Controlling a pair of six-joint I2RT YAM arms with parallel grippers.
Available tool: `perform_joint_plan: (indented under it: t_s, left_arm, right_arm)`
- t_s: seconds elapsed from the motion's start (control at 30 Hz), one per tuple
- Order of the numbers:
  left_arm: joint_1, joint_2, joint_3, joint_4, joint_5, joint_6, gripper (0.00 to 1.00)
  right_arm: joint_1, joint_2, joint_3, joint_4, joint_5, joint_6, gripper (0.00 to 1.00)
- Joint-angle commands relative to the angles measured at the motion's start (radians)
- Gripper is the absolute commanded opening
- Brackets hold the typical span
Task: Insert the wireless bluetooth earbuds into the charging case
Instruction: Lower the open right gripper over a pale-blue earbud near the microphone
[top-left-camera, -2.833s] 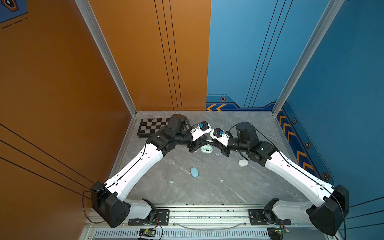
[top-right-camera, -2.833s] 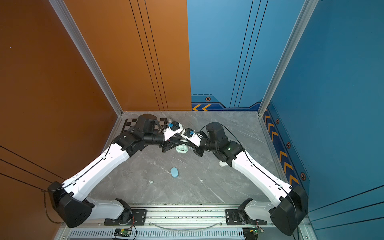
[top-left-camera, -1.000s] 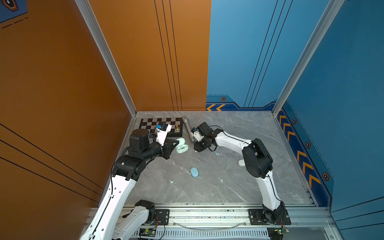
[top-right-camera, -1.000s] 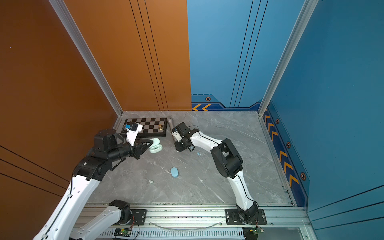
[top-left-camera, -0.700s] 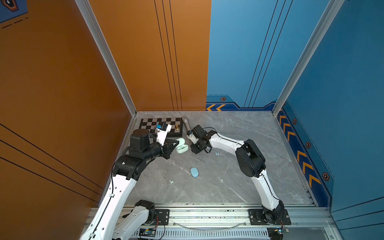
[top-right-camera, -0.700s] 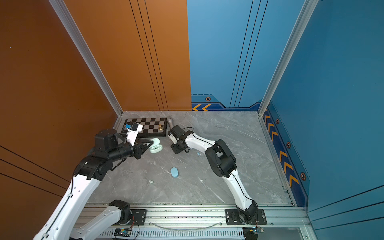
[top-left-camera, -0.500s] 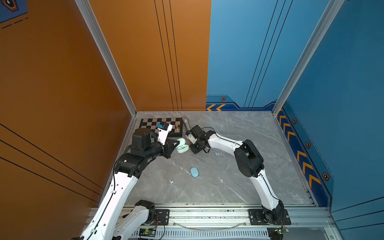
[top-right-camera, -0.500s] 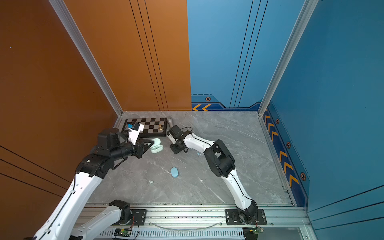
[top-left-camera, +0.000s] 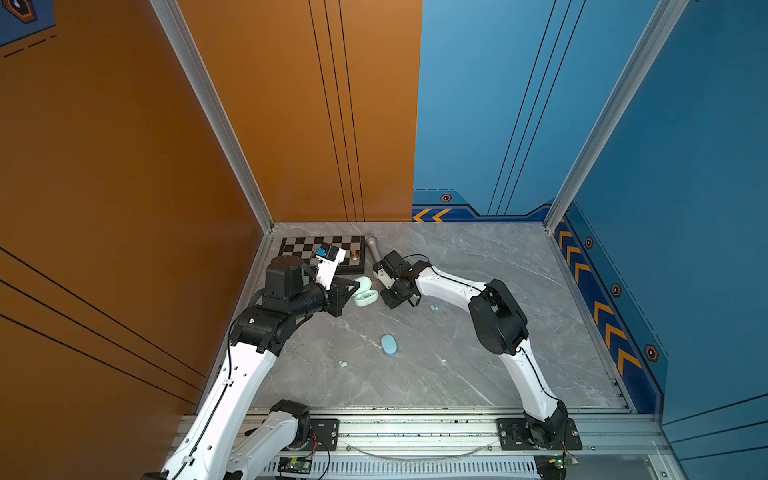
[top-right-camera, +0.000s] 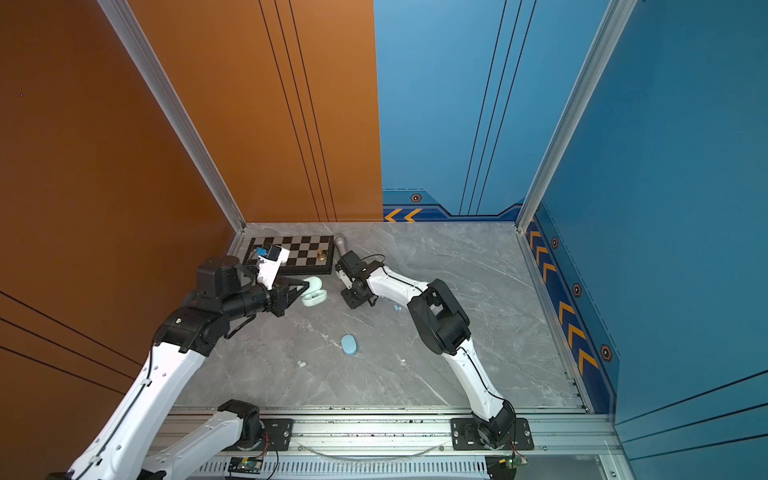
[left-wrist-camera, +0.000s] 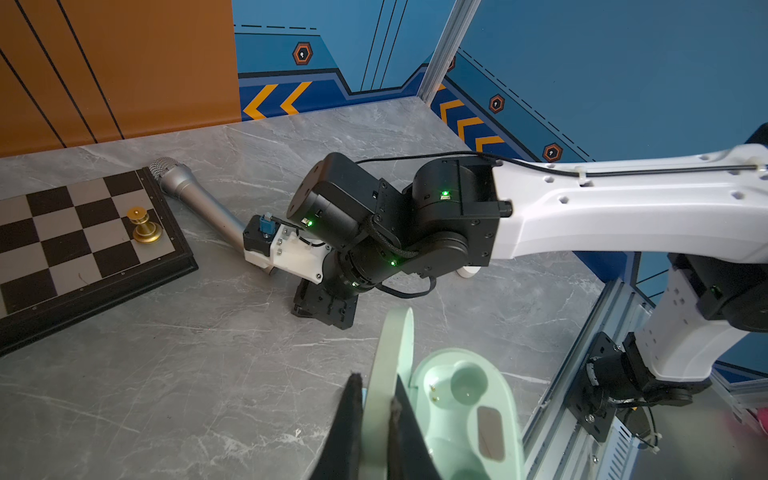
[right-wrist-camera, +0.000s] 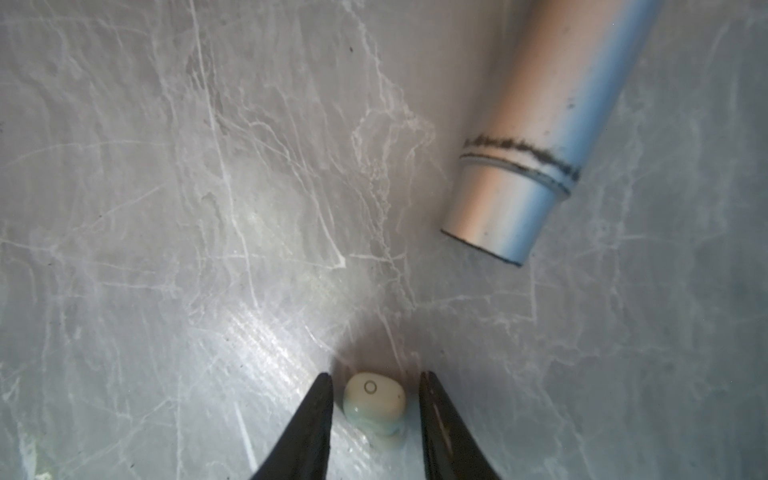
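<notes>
The pick is in hand: the right gripper (right-wrist-camera: 376, 376) stands spread around a mint earbud (right-wrist-camera: 374, 401) on the far table (right-wrist-camera: 166, 208), not yet touching it, while the left gripper (left-wrist-camera: 375, 388) pinches the lid (left-wrist-camera: 392, 345) of the open charging case (left-wrist-camera: 511, 415) just left, so next, I think, the right jaws must close gently and lift.

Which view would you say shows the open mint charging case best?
The left wrist view: the open mint charging case fills the foreground, an empty well visible, its lid pinched by the left gripper. Both top views show it small; the right wrist view misses it.
</notes>
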Motion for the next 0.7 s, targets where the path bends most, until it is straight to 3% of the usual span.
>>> perform_joint_plan:
  t_s: [0.0, 0.47, 0.67]
  left_arm:
    - [-0.005, -0.023, -0.010, -0.003, -0.008, 0.008, 0.00]
    - [-0.005, -0.048, -0.053, -0.003, -0.012, 0.012, 0.00]
    - [-0.005, -0.057, -0.058, -0.003, -0.026, 0.013, 0.00]
  right_arm:
    - [0.010, -0.024, -0.042, -0.075, -0.026, 0.035, 0.38]
    - [0.048, -0.073, -0.105, -0.072, -0.069, 0.091, 0.37]
    - [0.054, -0.095, -0.111, -0.056, -0.115, 0.108, 0.29]
